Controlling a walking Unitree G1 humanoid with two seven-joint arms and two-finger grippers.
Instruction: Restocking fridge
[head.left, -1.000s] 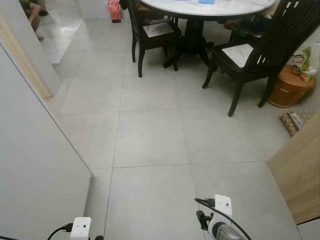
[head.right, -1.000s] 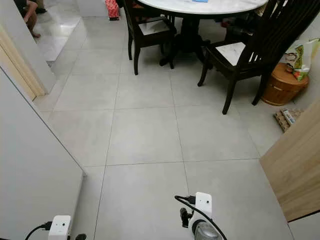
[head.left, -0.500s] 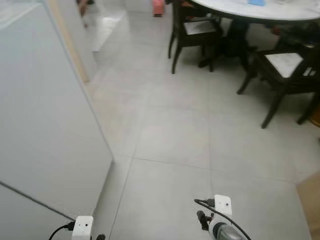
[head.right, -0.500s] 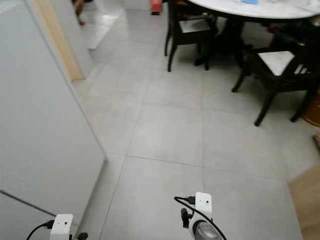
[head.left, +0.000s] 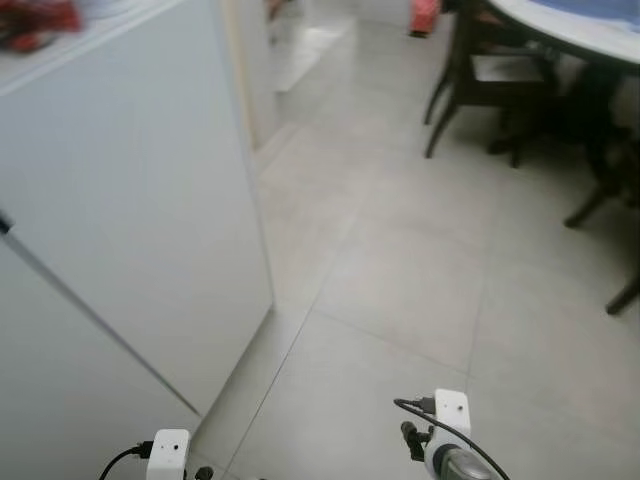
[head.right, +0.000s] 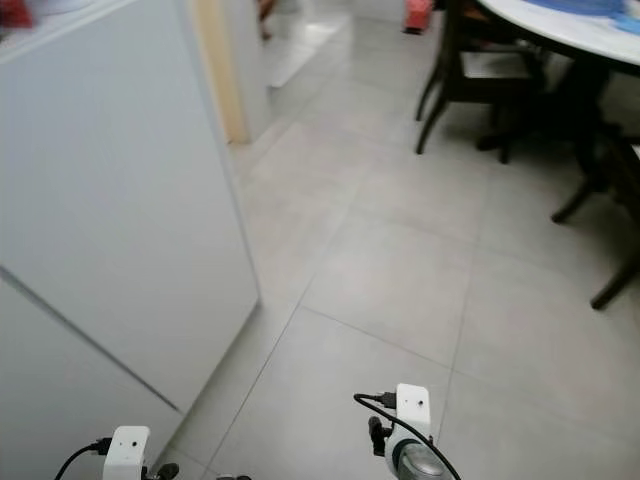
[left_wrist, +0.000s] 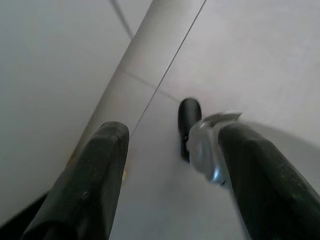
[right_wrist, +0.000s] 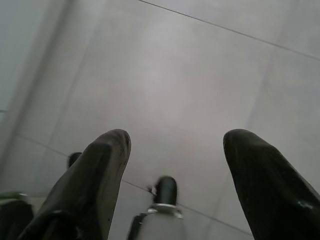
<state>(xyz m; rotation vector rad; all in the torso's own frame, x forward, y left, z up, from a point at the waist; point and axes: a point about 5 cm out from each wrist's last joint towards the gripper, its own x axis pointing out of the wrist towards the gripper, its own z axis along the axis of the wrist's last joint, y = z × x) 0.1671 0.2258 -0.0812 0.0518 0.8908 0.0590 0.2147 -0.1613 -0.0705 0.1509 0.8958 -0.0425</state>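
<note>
A Unitree G1 humanoid is standing on a grey tiled floor (head.left: 400, 290) with a low white cabinet (head.left: 130, 220) rising close on its left, its flat side panel filling that edge of the head views and a dark seam crossing the white face lower down. Something red is resting on the cabinet top, too blurred to name. Beyond the cabinet, well apart, a dark wooden chair (head.left: 480, 75) is tucked against a round white dining table (head.right: 580, 25).

Both arms are hanging low with nothing in them. The left gripper (left_wrist: 170, 165) is pointing down at the floor just beside the cabinet's base, its black fingers (left_wrist: 95, 175) spread wide and empty. The right gripper (right_wrist: 175, 170) is hanging over bare tile farther from the fridge, its fingers (right_wrist: 95, 175) also spread wide around nothing.

No handle, door edge or groceries can be made out from here. By judgement, the fridge door is going to be a stiff, heavy, smooth-skinned panel held by a magnetic seal, likely slippery for the fingers on its flat face; the sensible hold is a handle or the door's free edge, once the robot is facing the front, pulling steadily rather than snatching.
</note>
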